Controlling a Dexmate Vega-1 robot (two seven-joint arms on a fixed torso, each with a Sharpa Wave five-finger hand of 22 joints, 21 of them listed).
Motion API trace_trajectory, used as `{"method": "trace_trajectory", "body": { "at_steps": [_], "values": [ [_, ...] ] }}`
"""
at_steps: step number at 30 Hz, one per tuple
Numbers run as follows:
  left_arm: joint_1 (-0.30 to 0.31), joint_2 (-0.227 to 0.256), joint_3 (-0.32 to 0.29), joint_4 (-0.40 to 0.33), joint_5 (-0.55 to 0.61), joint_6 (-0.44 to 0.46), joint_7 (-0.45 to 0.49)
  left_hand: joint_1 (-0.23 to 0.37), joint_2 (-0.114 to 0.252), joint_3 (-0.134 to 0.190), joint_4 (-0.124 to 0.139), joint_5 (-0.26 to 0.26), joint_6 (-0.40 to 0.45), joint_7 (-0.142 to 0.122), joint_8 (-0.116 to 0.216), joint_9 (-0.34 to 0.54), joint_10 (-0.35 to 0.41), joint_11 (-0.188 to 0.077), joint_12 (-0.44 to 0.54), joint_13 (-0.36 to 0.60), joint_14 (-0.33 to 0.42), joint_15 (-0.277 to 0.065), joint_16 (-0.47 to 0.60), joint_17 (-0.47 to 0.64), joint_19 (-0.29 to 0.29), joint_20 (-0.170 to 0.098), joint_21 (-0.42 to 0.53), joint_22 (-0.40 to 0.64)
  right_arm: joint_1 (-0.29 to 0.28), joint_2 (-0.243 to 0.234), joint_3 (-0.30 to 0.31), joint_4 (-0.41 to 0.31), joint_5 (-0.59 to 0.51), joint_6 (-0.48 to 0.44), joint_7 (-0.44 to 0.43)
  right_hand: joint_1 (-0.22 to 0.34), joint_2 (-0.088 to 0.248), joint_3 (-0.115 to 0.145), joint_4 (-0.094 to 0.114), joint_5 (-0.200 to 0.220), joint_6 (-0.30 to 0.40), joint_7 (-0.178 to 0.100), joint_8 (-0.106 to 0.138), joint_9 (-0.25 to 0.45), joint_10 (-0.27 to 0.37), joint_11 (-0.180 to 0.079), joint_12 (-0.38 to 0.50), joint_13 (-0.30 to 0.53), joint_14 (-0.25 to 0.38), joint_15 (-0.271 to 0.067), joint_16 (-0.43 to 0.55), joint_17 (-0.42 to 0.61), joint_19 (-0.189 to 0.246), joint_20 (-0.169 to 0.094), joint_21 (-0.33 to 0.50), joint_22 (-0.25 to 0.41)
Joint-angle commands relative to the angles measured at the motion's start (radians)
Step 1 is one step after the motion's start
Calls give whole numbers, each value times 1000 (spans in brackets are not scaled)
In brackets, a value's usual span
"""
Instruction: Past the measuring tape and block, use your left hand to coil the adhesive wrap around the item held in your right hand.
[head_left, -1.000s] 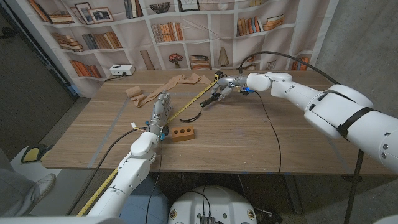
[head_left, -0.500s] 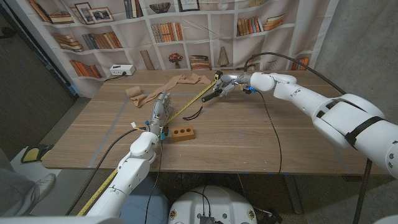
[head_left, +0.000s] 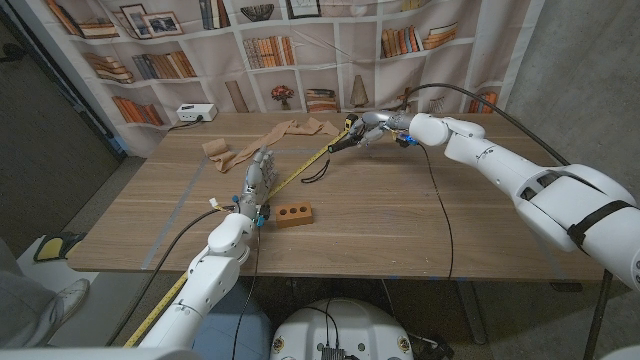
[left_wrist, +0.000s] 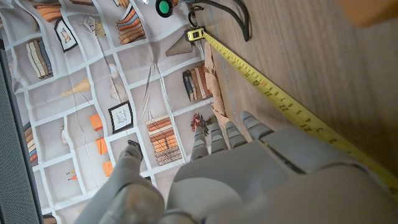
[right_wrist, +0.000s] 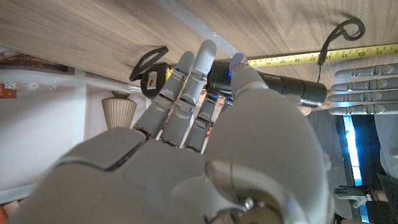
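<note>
My right hand (head_left: 378, 124) grips a black flashlight (head_left: 340, 144) above the table's far side, just past the yellow measuring tape (head_left: 290, 178). Its wrist strap (head_left: 318, 172) dangles down to the wood. In the right wrist view my fingers (right_wrist: 186, 93) curl round the flashlight (right_wrist: 280, 87). The tan adhesive wrap (head_left: 283, 131) lies partly unrolled at the far left, ending in a roll (head_left: 214, 148). My left hand (head_left: 258, 175) stands beside the tape with straight fingers, holding nothing, a short way from the wrap (left_wrist: 216, 99). An orange block (head_left: 293, 213) with holes lies near it.
The measuring tape (left_wrist: 273, 93) crosses the table diagonally and hangs off the near left edge. A black cable (head_left: 440, 220) trails from my right arm across the table. A white power box (head_left: 196, 113) sits at the far left edge, before the bookshelf backdrop.
My right hand has carried the flashlight up and toward the far edge, dragging its strap along. The left hand has stayed where it was.
</note>
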Motion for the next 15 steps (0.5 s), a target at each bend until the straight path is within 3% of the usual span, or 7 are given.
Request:
{"method": "trace_trajectory", "body": {
  "at_steps": [1,6,11,15],
  "values": [
    [28,2,-3,-37,-9,7,15,1,11,-3,1,4,0,-2,7,3,11,-2,3,2,-5,2,8,6,4,-4,10,2,-83,-53,66,-143,50,-83,-40,5,27,26,9,10,90,51,5,7,268,-34,102,37,15,-88,-8,8,20,-53,19,4],
    [53,-10,-3,-54,-19,-14,27,1,11,-3,0,4,5,1,9,3,16,0,5,2,-5,2,8,6,4,-5,10,2,-125,-76,95,-203,72,-120,-74,14,20,31,-1,19,115,72,9,6,294,-17,110,33,43,-88,-11,19,39,-42,43,4],
    [65,-7,-1,-64,-19,-15,37,2,11,-3,0,4,11,0,11,3,22,1,7,2,-5,2,8,6,4,-5,10,2,-158,-106,110,-271,74,-161,-91,16,17,32,-3,25,118,78,5,5,304,-11,120,42,62,-88,-11,27,42,-38,54,3],
    [77,-20,1,-62,-12,-47,56,2,11,-3,0,4,17,-1,13,3,32,-1,11,2,-3,0,9,6,6,-6,10,2,-171,-119,117,-284,84,-162,-106,17,19,34,-3,27,118,79,3,5,307,-4,124,46,65,-87,-14,30,41,-36,59,3]
  ]
}}
